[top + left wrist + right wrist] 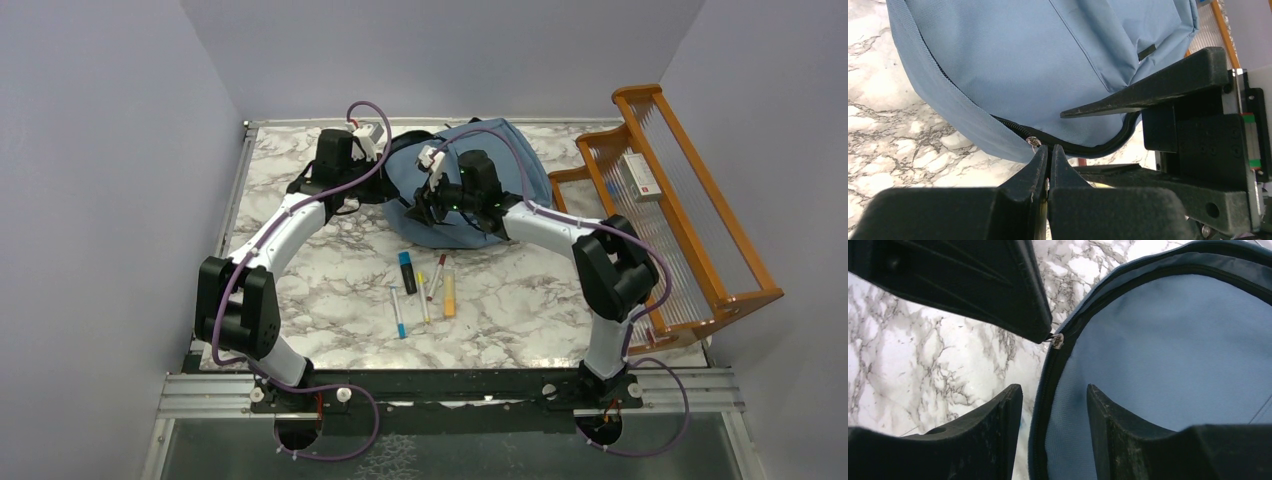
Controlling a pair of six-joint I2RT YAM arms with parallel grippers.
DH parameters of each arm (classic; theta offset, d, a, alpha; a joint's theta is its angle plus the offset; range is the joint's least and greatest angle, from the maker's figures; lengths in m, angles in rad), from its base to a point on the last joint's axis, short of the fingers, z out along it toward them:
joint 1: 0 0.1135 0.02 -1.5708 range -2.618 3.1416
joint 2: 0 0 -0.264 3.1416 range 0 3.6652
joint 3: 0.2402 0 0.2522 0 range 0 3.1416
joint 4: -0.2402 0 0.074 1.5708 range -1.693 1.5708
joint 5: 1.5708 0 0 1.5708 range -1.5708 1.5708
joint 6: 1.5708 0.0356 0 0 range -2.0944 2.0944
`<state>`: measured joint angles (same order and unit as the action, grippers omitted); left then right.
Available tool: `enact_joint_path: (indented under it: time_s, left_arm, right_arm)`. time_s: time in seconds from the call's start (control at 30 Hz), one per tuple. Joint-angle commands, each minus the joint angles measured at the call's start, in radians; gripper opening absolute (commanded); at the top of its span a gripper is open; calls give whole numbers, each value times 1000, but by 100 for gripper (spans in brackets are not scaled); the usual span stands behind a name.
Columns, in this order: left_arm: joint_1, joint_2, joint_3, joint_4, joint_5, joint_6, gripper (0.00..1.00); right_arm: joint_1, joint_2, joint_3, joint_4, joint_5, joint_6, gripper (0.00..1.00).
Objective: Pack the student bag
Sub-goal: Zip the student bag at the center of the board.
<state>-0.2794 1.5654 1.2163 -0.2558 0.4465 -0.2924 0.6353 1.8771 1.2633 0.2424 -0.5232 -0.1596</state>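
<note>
The student bag (497,160) is a dusty-blue backpack lying at the back of the marble table. Its black zipper line (1083,147) runs along the near edge. My left gripper (1049,150) is shut, its tips pinching the small metal zipper pull (1033,142). The pull also shows in the right wrist view (1058,340), at the left finger's tip. My right gripper (1054,397) is open and straddles the bag's zippered edge (1048,390), one finger over the table and one over the blue fabric. Both grippers meet at the bag's front left (410,207).
Several pens and markers (425,288) lie on the table in front of the bag. An orange wooden rack (700,230) stands along the right edge with a white box (641,176) on it. Grey walls surround the table.
</note>
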Motion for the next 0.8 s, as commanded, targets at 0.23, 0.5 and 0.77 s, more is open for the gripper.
enact_joint_path:
  time_s: [0.23,0.5,0.77]
  left_arm:
    - [-17,-41,-6,42,58,-31,0]
    - [-21,-41,-6,45,24,-47,0]
    - [-15,-2,77,-39,-96,-16,0]
  right_arm:
    - [25,63,30,30,43,-32,43]
    - [28,26,9,7,-12,-43,6]
    - [29,-56,-38,-152,-127,-136,1]
